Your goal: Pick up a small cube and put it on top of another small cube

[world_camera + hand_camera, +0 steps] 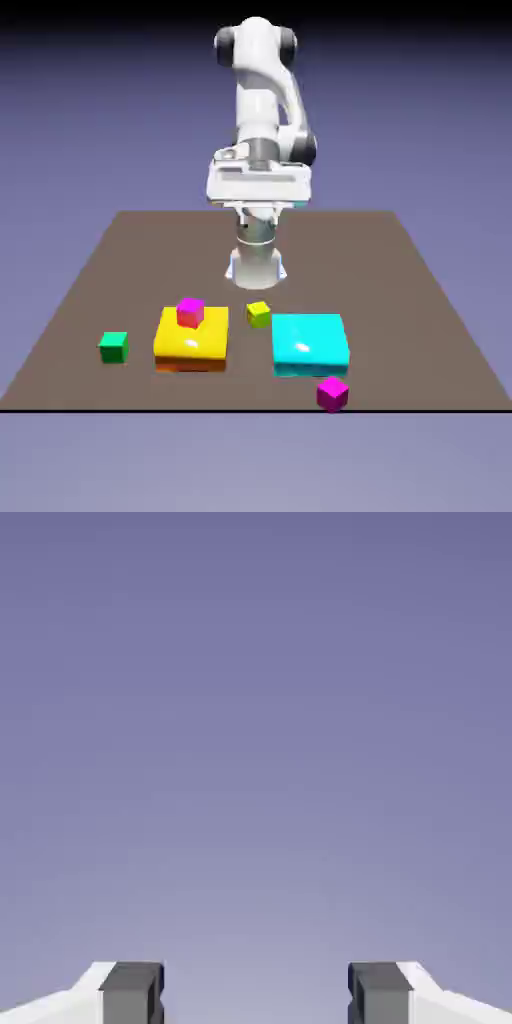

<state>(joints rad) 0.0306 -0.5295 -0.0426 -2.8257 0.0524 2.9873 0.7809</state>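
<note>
The gripper (256, 994) hangs wide and empty, aimed at bare backdrop; the yellow-green cube (259, 313) sits far below, where the neighbouring cyan block (311, 343) could foul a careless descent.

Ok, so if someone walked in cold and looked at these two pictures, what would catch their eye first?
Probably the white arm folded high over the far side of the brown table, then the two big flat blocks in front: a yellow block with a magenta cube on top, and a cyan block at the exterior view's right. The hand view shows only backdrop, with the gripper open and empty.
</note>
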